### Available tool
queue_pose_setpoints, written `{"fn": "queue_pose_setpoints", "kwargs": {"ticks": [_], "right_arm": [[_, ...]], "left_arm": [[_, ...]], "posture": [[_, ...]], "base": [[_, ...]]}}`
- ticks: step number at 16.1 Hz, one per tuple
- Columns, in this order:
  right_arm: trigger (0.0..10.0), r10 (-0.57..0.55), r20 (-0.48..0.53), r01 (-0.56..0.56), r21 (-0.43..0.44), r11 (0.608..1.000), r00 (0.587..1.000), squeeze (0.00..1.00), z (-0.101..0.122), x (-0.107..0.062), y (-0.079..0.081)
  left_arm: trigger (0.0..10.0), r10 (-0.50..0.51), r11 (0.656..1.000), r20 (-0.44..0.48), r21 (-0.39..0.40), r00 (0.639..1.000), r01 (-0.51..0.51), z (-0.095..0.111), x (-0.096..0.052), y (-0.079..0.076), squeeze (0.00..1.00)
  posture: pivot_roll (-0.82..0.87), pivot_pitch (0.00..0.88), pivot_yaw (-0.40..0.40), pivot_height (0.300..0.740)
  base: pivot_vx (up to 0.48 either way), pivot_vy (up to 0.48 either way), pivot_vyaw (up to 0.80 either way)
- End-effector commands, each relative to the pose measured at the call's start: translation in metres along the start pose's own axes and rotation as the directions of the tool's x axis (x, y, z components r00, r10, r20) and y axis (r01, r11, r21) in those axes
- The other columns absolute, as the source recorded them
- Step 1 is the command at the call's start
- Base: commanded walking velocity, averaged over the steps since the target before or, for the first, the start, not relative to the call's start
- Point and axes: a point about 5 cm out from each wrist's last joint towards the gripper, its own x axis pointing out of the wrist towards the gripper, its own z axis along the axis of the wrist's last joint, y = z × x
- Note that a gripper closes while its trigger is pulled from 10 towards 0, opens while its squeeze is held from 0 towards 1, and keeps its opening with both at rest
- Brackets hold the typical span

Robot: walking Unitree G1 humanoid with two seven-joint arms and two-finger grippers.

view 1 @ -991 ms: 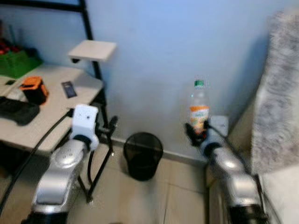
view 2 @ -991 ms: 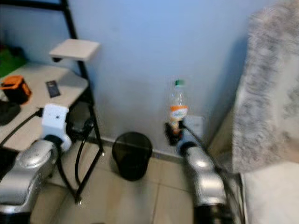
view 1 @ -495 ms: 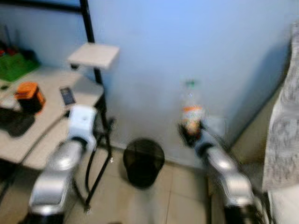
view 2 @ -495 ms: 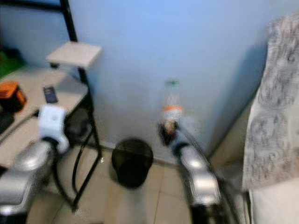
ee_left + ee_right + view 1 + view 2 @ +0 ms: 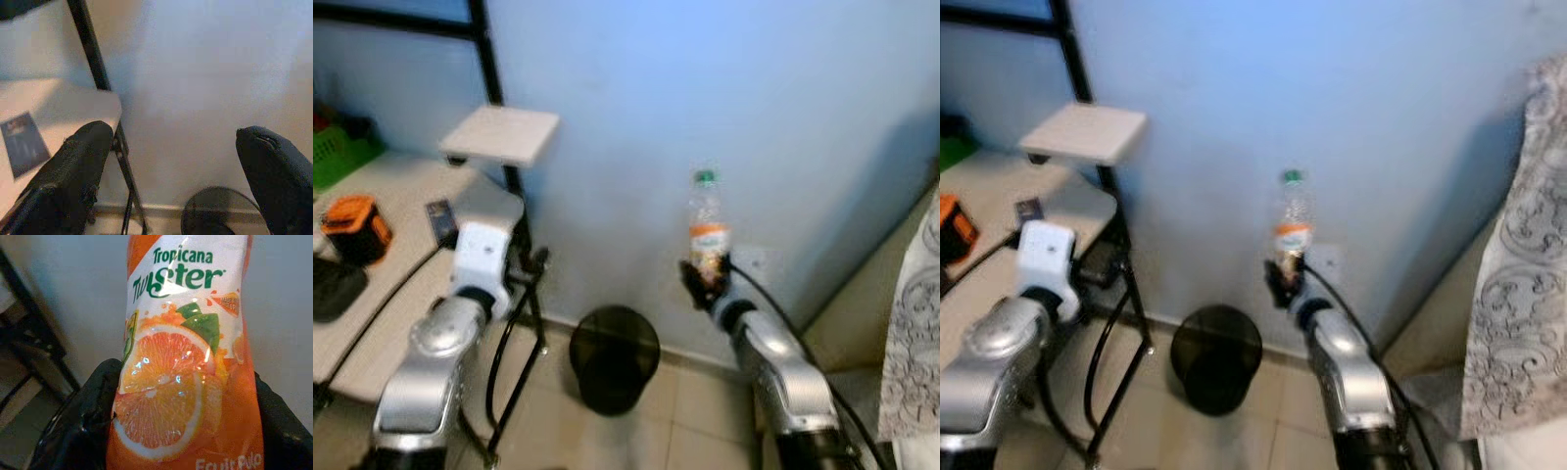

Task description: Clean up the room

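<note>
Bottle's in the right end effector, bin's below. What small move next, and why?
Probably swing the right end effector leftward and down: it holds the bottle upright, while the black bin stands on the floor lower and to its left, mouth open.

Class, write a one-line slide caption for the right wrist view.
Right gripper shut on an upright Tropicana Twister orange bottle, held before a pale wall.
</note>
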Motion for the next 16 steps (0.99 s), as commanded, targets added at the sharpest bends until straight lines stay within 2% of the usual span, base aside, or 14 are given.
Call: {"fn": "queue_pose_setpoints", "kwargs": {"ticks": [1,7,10,13,16], "right_arm": [[10.0,-0.038,0.014,0.038,-0.005,0.999,0.999,0.0,0.004,-0.003,-0.012],[10.0,-0.017,-0.001,0.017,-0.017,1.0,1.0,0.0,0.001,-0.003,-0.011],[10.0,0.067,-0.018,-0.067,-0.058,0.996,0.998,0.0,-0.001,-0.005,-0.007],[10.0,0.229,-0.06,-0.235,-0.13,0.963,0.972,0.0,-0.004,-0.004,0.0],[10.0,0.316,-0.132,-0.34,-0.24,0.909,0.94,0.0,-0.006,0.01,-0.002]], "left_arm": [[10.0,-0.029,1.0,0.014,0.005,0.999,0.029,0.003,0.001,-0.008,0.0],[10.0,-0.035,0.999,0.012,0.009,0.999,0.035,0.003,0.001,-0.008,0.0],[10.0,-0.04,0.999,0.009,0.017,0.999,0.04,0.002,0.0,-0.008,0.0],[10.0,-0.126,0.989,-0.01,0.081,0.992,0.126,-0.001,-0.005,-0.011,0.0],[10.0,-0.295,0.941,-0.02,0.166,0.955,0.294,0.001,-0.015,-0.014,0.0]], "posture": [[0.02,0.0,-0.019,0.74],[0.02,0.0,-0.021,0.74],[0.02,0.0,-0.024,0.74],[0.03,0.0,-0.027,0.74],[0.05,0.0,-0.048,0.74]], "base": [[0.315,0.0,0.0],[0.317,0.0,0.0],[0.306,0.0,0.0],[0.0,0.0,0.0],[0.0,0.0,0.0]]}}
